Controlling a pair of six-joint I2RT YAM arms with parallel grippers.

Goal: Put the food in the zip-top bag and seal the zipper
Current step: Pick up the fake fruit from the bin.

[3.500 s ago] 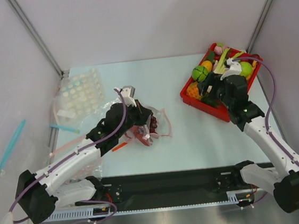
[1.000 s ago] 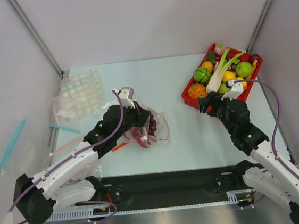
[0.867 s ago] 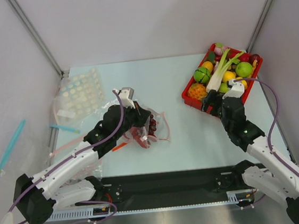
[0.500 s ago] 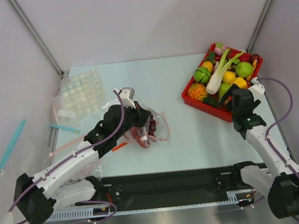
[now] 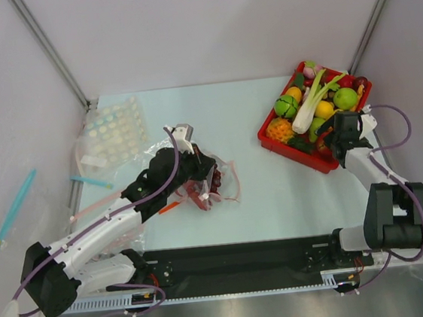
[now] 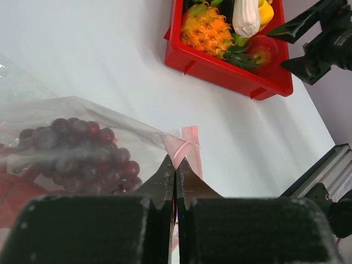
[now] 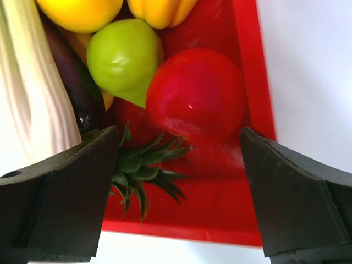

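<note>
Table: pale surface; its near edge is visible between the arms in the top view.
Red tray: at the far right, heaped with toy produce; the lower pieces are buried under the upper ones.
Zip-top bag: crumpled at centre-left of the table; its outline is hard to trace, and the left arm covers much of it from above.
Left gripper: jaws clenched, pinching the bag's pink edge; its own body cuts off the bottom of the wrist view.
Right gripper: jaws spread wide over the tray's near corner, holding nothing; only the two fingertips show.
Grape bunch: inside the bag, blurred by the film.
Red ball-like fruit: in the tray corner, between the right fingers but apart from both, with its underside hidden.
Red shape: in the bag below the grapes, cut off; I cannot tell what it is.
Zipper: folded at the left fingertips; the rest is out of sight.
</note>
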